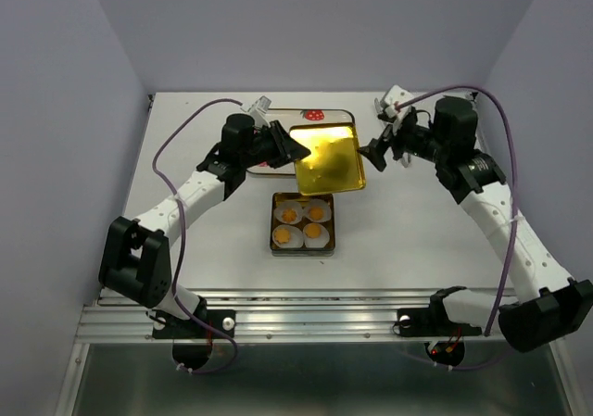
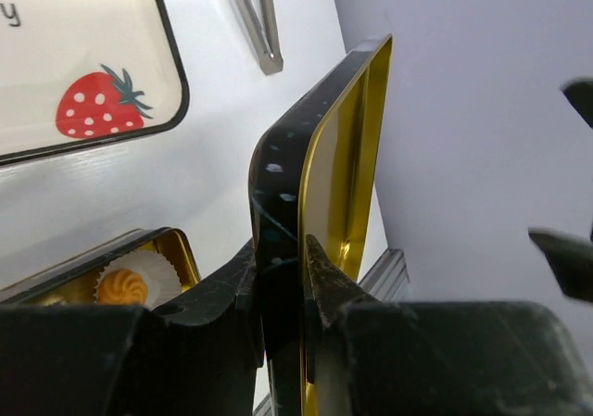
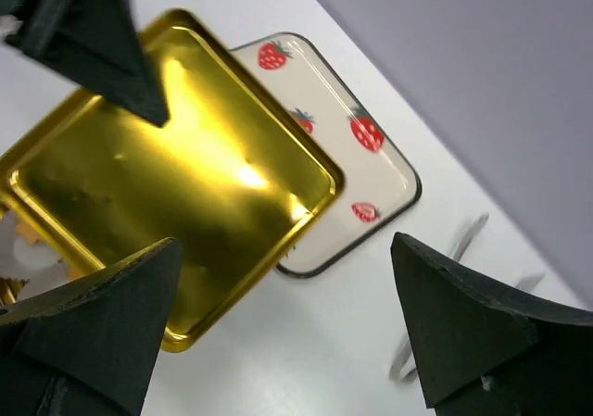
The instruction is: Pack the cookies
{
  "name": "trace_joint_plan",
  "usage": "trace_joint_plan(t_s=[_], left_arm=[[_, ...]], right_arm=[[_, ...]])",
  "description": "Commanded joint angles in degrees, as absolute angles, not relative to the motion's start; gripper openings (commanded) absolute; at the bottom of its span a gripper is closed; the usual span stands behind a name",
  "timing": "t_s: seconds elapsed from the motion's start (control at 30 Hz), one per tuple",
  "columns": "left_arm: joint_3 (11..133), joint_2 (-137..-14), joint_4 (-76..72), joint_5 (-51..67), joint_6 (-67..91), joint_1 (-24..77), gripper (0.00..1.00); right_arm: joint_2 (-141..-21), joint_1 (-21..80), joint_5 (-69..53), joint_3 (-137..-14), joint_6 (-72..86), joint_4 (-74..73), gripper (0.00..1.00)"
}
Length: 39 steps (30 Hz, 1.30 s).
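Several small orange-yellow cookies (image 1: 303,224) sit in white paper cups inside the open square gold tin (image 1: 303,253) at mid-table; one cookie (image 2: 122,287) shows in the left wrist view. My left gripper (image 1: 295,149) (image 2: 283,249) is shut on the left edge of the gold tin lid (image 1: 329,159) (image 2: 343,184), which hangs tilted above and behind the tin. My right gripper (image 1: 378,147) (image 3: 283,258) stands open just right of the lid (image 3: 167,194), nothing between its fingers.
A flat cream tray printed with red strawberries (image 1: 315,116) (image 3: 371,175) (image 2: 83,55) lies behind the lid. Metal tongs (image 1: 259,106) (image 2: 255,18) rest at the right near the back wall. Walls close in on three sides.
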<state>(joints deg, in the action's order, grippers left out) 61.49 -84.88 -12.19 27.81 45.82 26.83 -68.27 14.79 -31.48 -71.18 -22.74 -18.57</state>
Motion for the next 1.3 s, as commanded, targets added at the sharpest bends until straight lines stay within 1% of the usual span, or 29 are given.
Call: trace_joint_plan(t_s=[0.0,0.03,0.13,0.23,0.33,0.43,0.67,0.7,0.83,0.9,0.93,0.97,1.0,1.13,1.17,1.23,1.27], left_arm=[[63.8,-81.8,-9.9,29.1,52.1,24.5,0.0],[63.7,-81.7,-8.9,29.1,54.3,23.6,0.0],[63.0,-81.3,-8.5,28.5,56.8,22.9,0.0],[62.6,-80.6,-7.1,26.0,58.5,22.5,0.0],[61.4,-79.9,-8.3,25.8,60.1,22.5,0.0],[60.8,-79.4,-8.6,25.5,61.3,22.6,0.0],[59.6,-79.0,-8.1,27.1,62.8,22.9,0.0],[59.6,-79.2,-7.9,27.4,62.9,22.9,0.0],[59.5,-79.5,-6.9,28.4,62.8,23.0,0.0],[59.6,-79.5,-6.0,28.3,62.6,23.0,0.0],[59.8,-79.5,-5.6,28.3,62.5,23.0,0.0],[59.9,-79.5,-5.5,28.4,62.4,22.9,0.0],[60.2,-79.6,-5.0,28.4,62.1,23.0,0.02],[60.6,-79.7,-4.6,28.2,61.9,23.0,0.04],[60.5,-79.6,-4.6,28.3,61.8,22.9,0.07],[60.6,-79.5,-4.6,28.2,61.8,23.0,0.12],[60.5,-79.3,-4.6,28.4,61.7,23.0,0.22]], right_arm=[[-71.8,27.7,-28.5,-75.5,-47.2,-25.5,1.0],[-73.7,32.7,-23.0,-75.4,-49.2,-27.4,1.0],[-75.1,36.8,-17.9,-72.6,-55.3,-26.6,1.0],[-74.3,38.8,-18.1,-70.2,-59.5,-24.3,1.0],[-73.3,41.7,-17.7,-66.5,-63.8,-25.2,1.0],[-73.6,43.2,-16.1,-64.7,-65.0,-23.9,1.0],[-77.0,44.4,-9.7,-61.3,-61.1,-7.2,1.0],[-77.3,44.9,-9.5,-60.3,-61.0,-5.6,0.98],[-78.0,45.4,-6.8,-58.1,-62.0,2.0,0.86],[-78.1,45.4,-6.2,-57.3,-62.6,3.1,0.8],[-78.2,45.4,-6.3,-57.2,-62.7,2.9,0.73],[-78.1,45.4,-6.5,-57.1,-62.6,3.2,0.7],[-78.0,45.4,-7.0,-56.7,-62.2,3.4,0.62],[-76.2,45.4,-8.6,-55.3,-61.5,4.1,0.53],[-75.8,45.4,-9.2,-54.4,-61.0,5.2,0.45],[-74.8,45.4,-9.9,-54.0,-60.0,5.6,0.38],[-74.5,45.4,-10.3,-53.8,-59.9,6.1,0.33]])
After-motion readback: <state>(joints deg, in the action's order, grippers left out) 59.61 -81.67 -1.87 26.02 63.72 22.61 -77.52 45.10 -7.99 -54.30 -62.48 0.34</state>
